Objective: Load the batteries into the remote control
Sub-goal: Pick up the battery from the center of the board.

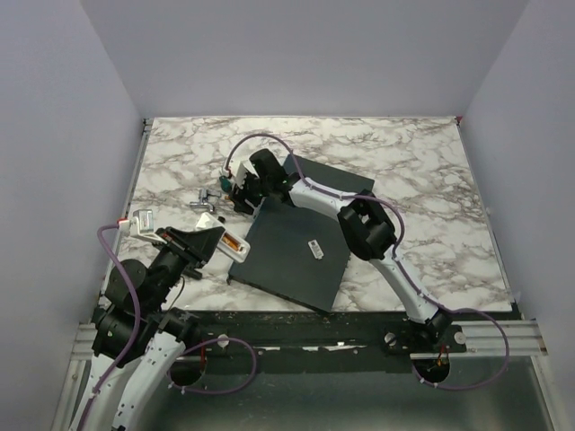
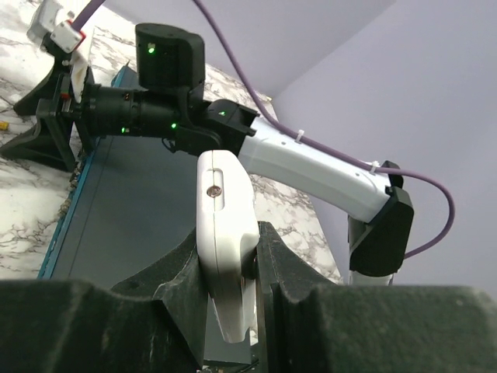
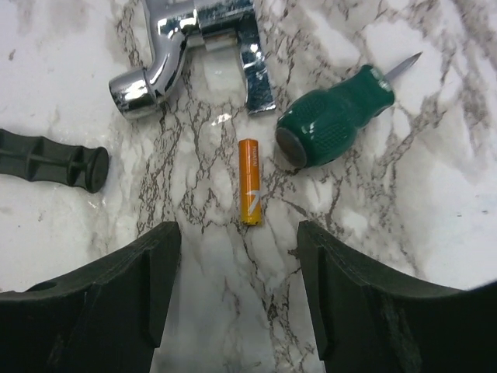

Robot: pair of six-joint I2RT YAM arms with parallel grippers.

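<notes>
Right end effector (image 3: pixel 239 233) released over a battery (image 3: pixel 250 181); left end effector (image 2: pixel 229 260) grasping the remote control (image 2: pixel 224 206).
The battery lies flat on the marble tabletop (image 3: pixel 435 233) toward its left edge, just ahead of the spread fingers, beside a green-handled screwdriver (image 3: pixel 334 116) and a chrome tool (image 3: pixel 178 39). The remote control is held near the left edge of the dark grey slab (image 1: pixel 296 256).
</notes>
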